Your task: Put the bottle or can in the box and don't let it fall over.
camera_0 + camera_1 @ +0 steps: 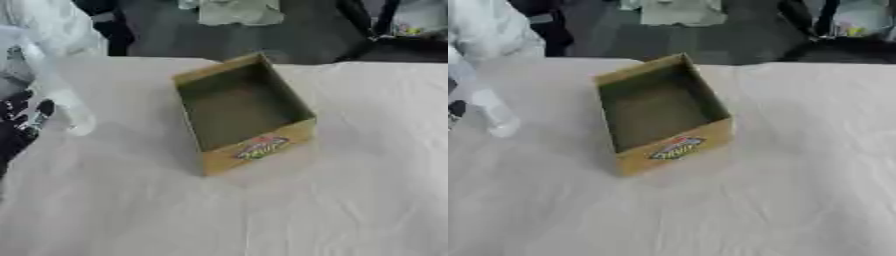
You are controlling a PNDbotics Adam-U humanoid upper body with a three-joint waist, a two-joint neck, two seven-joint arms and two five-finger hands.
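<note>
- Cloth (262, 220) nearest us, bare and wrinkled from 6 o'clock right up to the box, nothing standing on it down here.
- Box (243, 112) sits just above centre, open top up, turned so one corner points to 12 o'clock; its labelled wall (261, 148) faces 5 o'clock. Inside it is empty, floor plainly showing.
- Out at 9 o'clock, a pale, see-through long shape, which I take to be the bottle (77, 120). It leans, its lower end close to the cloth, and it is well apart from the box. Whether it touches the cloth I cannot tell.
- Left hand (19, 122) is at the 9 o'clock edge, dark, just beside that bottle. Gripping it or merely next to it? Merely next to it, the hand being open.
- Right hand shows in neither view.
- Step in hand, as I judge it: the pick-up. Nothing is in the box yet, so the task is at its beginning.
- Next move calls for bringing the bottle upright, carrying it toward 3 o'clock over the near-left wall, and lowering it base-first onto the floor.
- Watch the leaning: if the base clips the rim or lands tilted, it could tip. Letting go should wait until it stands flat.
</note>
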